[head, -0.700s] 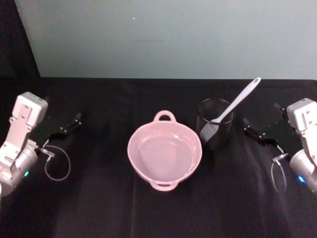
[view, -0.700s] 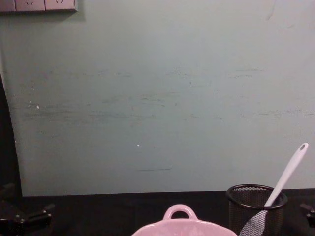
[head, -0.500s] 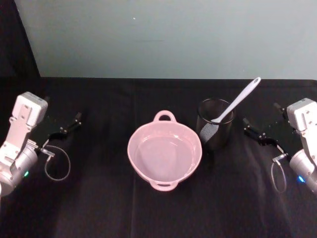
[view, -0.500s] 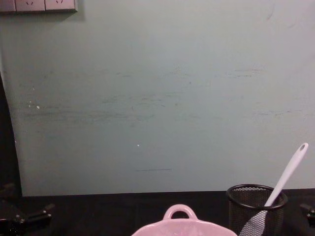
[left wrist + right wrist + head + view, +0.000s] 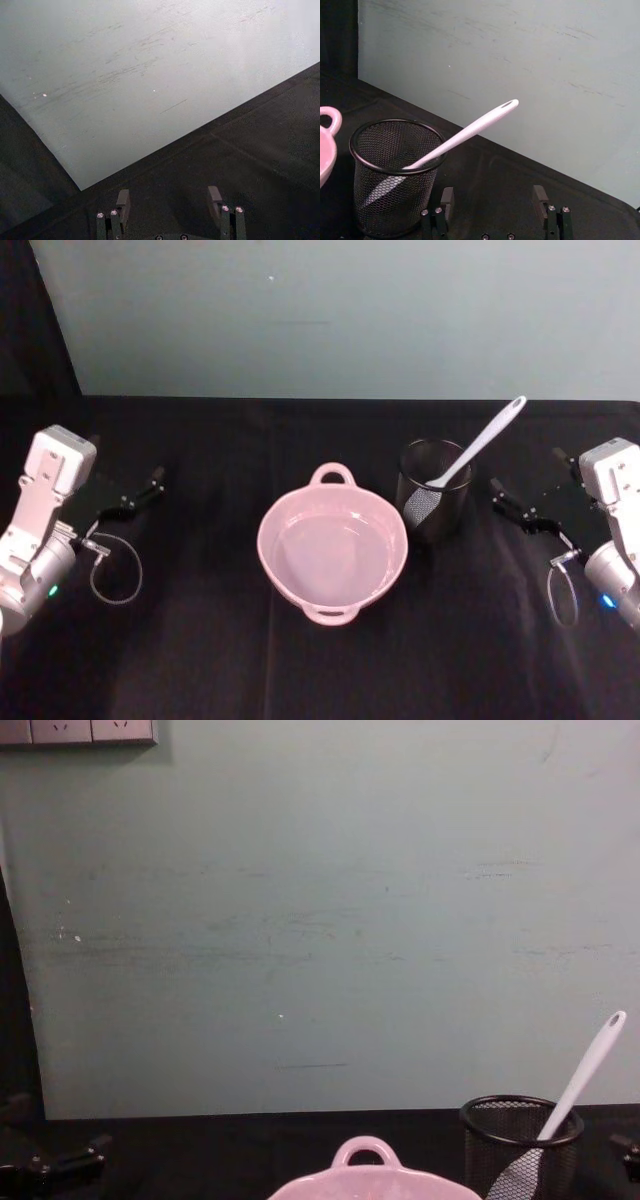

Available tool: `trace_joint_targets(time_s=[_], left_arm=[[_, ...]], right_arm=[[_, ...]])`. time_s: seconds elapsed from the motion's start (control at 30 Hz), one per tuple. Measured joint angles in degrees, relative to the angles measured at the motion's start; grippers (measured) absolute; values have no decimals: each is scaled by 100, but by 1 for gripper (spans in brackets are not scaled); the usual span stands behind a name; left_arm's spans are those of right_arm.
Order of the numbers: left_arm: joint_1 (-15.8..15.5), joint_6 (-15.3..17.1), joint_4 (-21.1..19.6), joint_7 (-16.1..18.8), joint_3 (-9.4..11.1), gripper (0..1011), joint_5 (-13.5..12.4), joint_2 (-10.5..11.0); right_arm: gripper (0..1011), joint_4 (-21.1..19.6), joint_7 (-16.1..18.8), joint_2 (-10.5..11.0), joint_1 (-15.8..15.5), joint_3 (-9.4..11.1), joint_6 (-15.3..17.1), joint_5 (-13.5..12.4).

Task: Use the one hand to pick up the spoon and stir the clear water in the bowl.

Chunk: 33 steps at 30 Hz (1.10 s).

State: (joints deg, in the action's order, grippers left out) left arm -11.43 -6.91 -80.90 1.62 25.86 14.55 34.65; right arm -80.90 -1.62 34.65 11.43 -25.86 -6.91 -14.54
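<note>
Spoon leans in the cup right of the bowl. Right gripper sits near it, fingers apart; left gripper parked, likewise spread. A skewed pull could topple the cup.

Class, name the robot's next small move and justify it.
Probably advance the open right gripper toward the spoon handle leaning out of the mesh cup nearby; the spoon is not yet held, and the left gripper sits parked beyond the bowl.
</note>
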Motion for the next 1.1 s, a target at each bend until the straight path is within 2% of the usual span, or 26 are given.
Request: trace_joint_targets(time_s=[0.53, 0.8, 0.9, 0.97, 1.1], left_arm=[[0, 0, 0, 0, 0, 1011, 0, 0], [0, 0, 0, 0, 0, 1011, 0, 0], [0, 0, 0, 0, 0, 1011, -1, 0], [0, 0, 0, 0, 0, 1011, 0, 0], [0, 0, 0, 0, 0, 1011, 0, 0]], right_arm=[[1003, -16, 1, 5, -10, 8, 3, 13], [1003, -524, -89, 203, -291, 136, 136, 290], [1002, -765, -98, 283, -420, 244, 193, 309], [1003, -958, -94, 332, -530, 368, 228, 232], [1003, -1266, 0, 383, -731, 625, 277, -102]])
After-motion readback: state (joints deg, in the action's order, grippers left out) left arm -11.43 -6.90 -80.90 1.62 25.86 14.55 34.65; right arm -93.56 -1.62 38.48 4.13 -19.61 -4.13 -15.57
